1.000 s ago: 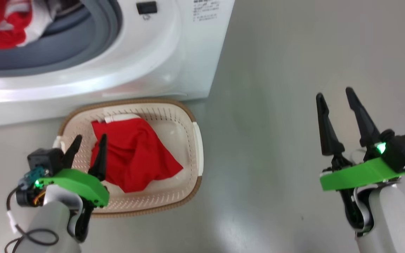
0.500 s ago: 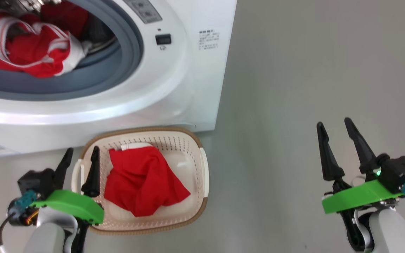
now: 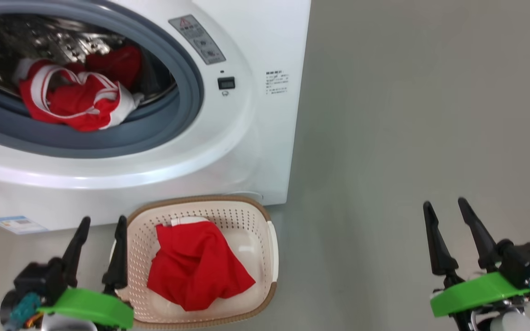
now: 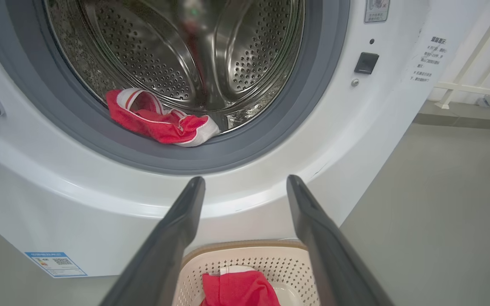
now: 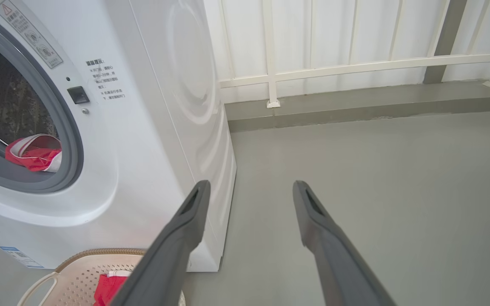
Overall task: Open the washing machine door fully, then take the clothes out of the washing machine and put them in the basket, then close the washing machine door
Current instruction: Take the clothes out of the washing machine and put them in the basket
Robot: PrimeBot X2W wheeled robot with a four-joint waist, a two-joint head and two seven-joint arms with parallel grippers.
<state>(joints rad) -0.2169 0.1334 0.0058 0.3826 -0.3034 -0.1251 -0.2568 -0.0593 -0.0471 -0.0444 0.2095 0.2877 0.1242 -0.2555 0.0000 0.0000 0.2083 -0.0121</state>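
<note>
The washing machine [image 3: 237,151] stands with its drum open; the washing machine door is out of view. Red clothes with white stripes [image 3: 74,99] lie at the front of the steel drum, also seen as clothes [image 4: 160,123] and clothes [image 5: 34,155]. On the floor just below sits the basket [image 3: 269,257] with a plain red garment [image 3: 196,269] in it. My left gripper [image 3: 103,219] is open and empty beside the basket's left rim, its fingers [image 4: 172,238] pointing at the machine's front. Far to the right, my right gripper [image 3: 444,202] hangs open and empty over bare floor.
Grey floor [image 3: 407,115] stretches to the right of the machine. A white railing [image 5: 355,66] and a low kerb run along the far wall. A small blue label [image 3: 16,224] sits on the machine's lower left front.
The head camera has tilted up, bringing more of the drum into the picture. The left gripper has drawn off the basket's left side to just outside its rim. Both grippers stay open.
</note>
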